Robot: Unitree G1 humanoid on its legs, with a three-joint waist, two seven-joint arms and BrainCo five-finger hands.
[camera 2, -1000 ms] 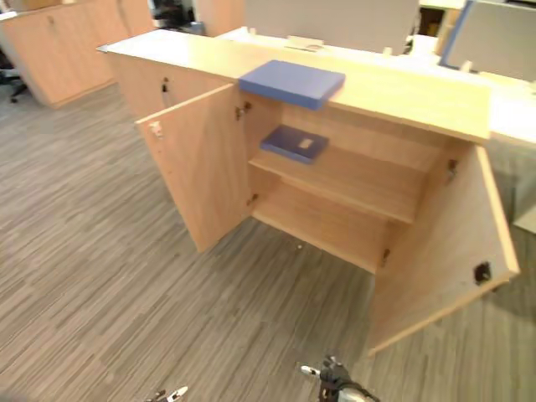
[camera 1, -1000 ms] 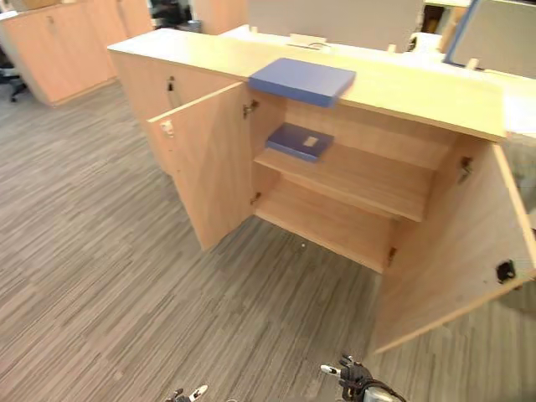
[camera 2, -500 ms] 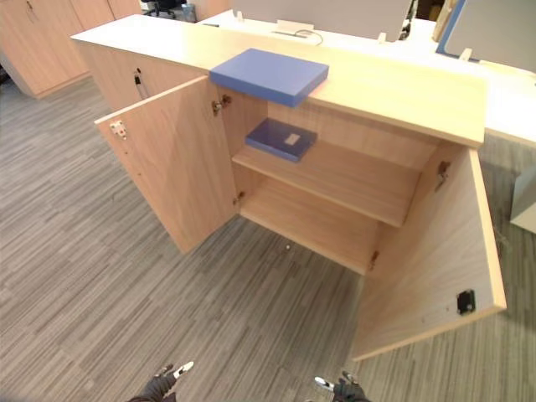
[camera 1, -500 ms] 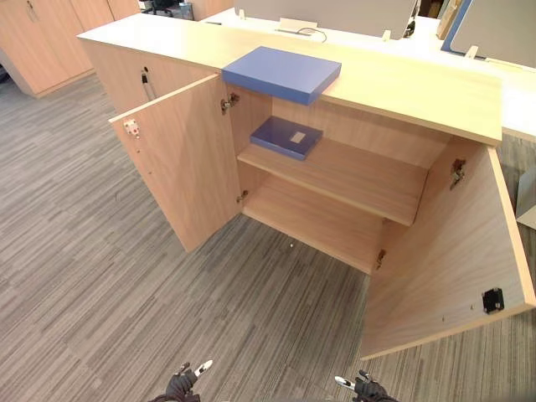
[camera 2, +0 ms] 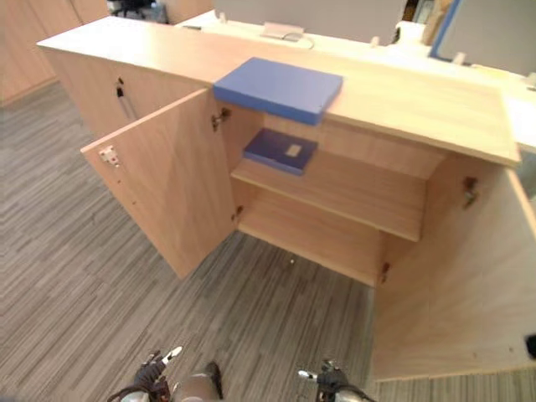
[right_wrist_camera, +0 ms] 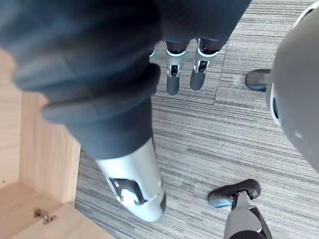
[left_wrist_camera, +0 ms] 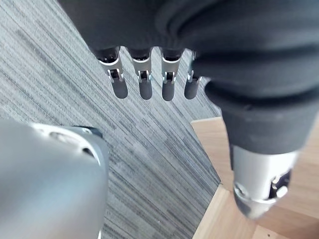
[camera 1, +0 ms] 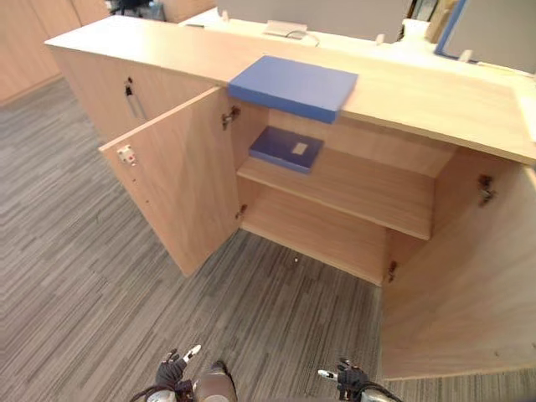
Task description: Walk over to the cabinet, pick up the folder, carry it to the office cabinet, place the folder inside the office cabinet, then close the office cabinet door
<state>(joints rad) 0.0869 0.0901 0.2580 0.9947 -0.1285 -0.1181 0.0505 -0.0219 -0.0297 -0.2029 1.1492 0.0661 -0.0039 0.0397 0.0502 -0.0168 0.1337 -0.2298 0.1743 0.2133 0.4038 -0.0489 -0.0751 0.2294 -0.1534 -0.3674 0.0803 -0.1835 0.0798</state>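
A thick blue folder (camera 1: 293,86) lies flat on the top of the low wooden office cabinet (camera 1: 435,100), jutting a little over its front edge. A thinner blue folder (camera 1: 286,148) rests on the middle shelf inside, at the shelf's left end. Both cabinet doors stand wide: the left door (camera 1: 180,180) and the right door (camera 1: 469,276). My left hand (camera 1: 174,373) and right hand (camera 1: 347,381) hang low over the carpet, well short of the cabinet. Their fingers (left_wrist_camera: 144,79) (right_wrist_camera: 173,74) are straight and hold nothing.
Left of the opened section is a closed cabinet door with a key in its lock (camera 1: 130,88). More wooden cabinets (camera 1: 25,42) stand at the far left. Desks with grey partitions (camera 1: 335,12) run behind the cabinet. Striped grey carpet (camera 1: 84,251) spreads in front.
The whole picture has shifted as the camera moved nearer, so the right door now runs off the right edge. Both hands stay low and empty; the folders lie as before.
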